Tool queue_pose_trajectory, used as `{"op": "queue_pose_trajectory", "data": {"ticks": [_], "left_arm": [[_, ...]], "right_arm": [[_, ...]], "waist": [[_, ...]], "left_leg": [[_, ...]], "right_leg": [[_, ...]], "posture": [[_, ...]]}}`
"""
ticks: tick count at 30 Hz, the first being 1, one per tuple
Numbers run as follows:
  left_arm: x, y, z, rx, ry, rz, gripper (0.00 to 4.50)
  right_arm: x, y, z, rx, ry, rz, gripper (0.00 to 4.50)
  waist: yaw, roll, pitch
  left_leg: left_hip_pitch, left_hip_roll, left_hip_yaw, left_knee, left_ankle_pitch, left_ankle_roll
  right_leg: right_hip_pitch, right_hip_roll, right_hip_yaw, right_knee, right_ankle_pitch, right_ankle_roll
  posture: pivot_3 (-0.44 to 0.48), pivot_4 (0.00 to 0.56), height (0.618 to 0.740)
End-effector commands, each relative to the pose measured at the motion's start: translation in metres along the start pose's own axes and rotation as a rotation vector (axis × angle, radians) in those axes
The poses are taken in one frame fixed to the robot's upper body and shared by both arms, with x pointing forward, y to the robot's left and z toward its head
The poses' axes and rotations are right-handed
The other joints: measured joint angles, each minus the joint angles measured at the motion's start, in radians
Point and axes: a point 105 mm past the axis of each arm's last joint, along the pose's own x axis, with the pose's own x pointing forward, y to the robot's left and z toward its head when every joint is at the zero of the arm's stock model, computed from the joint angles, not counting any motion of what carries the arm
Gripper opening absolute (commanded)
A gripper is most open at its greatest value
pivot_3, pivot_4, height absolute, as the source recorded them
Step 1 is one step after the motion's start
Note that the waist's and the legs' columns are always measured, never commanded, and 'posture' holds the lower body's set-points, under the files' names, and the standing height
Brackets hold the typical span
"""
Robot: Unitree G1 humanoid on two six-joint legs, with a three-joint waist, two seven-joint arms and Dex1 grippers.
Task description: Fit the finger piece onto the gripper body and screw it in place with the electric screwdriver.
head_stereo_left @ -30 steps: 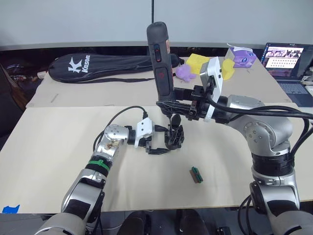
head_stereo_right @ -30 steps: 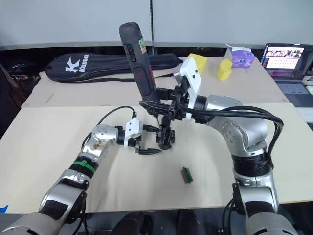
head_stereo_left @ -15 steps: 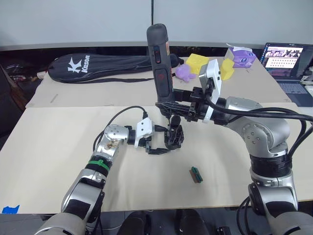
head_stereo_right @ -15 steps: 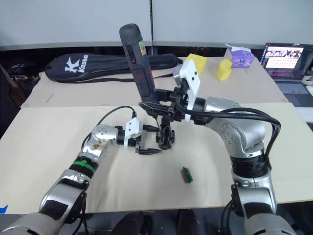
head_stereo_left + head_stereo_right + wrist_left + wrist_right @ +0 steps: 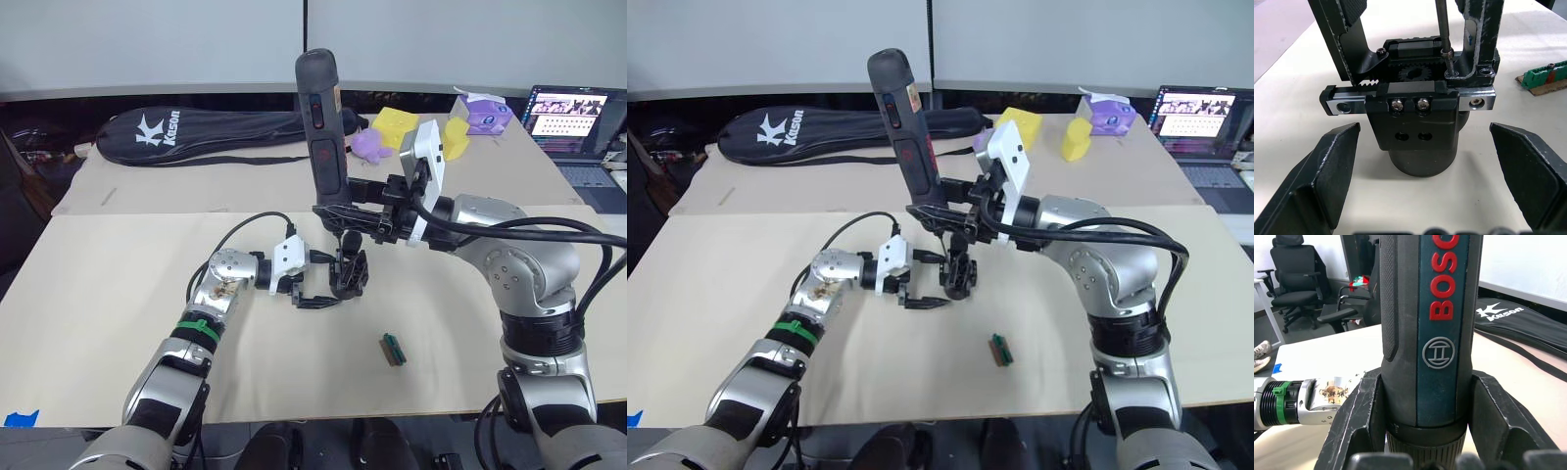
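Left wrist view shows your thin bit meeting a screw on the black geared gripper body (image 5: 1415,105) upright on the counter, so keep the thick black electric screwdriver (image 5: 323,127) plumb in the clamped right end effector (image 5: 345,211), left end effector (image 5: 312,284) spread alongside.

A pale table (image 5: 108,294) carries the gripper body (image 5: 350,277) and a green block (image 5: 393,349) lying apart.

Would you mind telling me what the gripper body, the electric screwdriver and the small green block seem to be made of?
Gripper body: apparently matte black plastic or coated metal, with a bare silver rail and bright screws.
Electric screwdriver: dark, finely textured plastic or rubbery casing with red lettering; its bit looks like bare steel.
Green block: seemingly moulded green plastic on a brownish base; too small to tell more.
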Motion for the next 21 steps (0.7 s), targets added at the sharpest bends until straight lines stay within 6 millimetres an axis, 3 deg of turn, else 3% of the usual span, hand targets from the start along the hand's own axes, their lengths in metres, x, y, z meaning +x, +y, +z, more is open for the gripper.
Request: {"op": "queue_pose_trajectory", "data": {"ticks": [1,19,21], "left_arm": [[0.001,0.005,0.008,0.031,-0.015,0.009,4.50],[0.030,0.008,-0.006,-0.043,-0.006,0.032,4.50],[0.032,0.010,-0.006,-0.053,-0.008,0.039,3.97]], "right_arm": [[-0.002,0.007,0.018,-0.085,-0.069,0.022,1.91],[-0.013,0.022,0.010,-0.185,-0.136,0.072,1.91],[-0.014,0.021,0.009,-0.179,-0.137,0.067,1.91]], "waist": [[0.000,0.000,0.000],[0.001,0.000,0.000],[0.001,0.000,0.000]], "left_leg": [[0.000,0.000,0.000,0.000,0.000,0.000],[0.000,0.000,0.000,0.000,0.000,0.000],[0.000,0.000,0.000,0.001,0.000,0.000]], "right_leg": [[0.000,0.000,0.000,0.000,0.000,0.000],[0.001,0.000,0.000,0.000,0.000,0.000],[0.000,0.000,0.000,0.000,0.000,0.000]], "posture": [[0.000,0.150,0.723],[0.000,0.150,0.723],[0.000,0.150,0.723]]}}
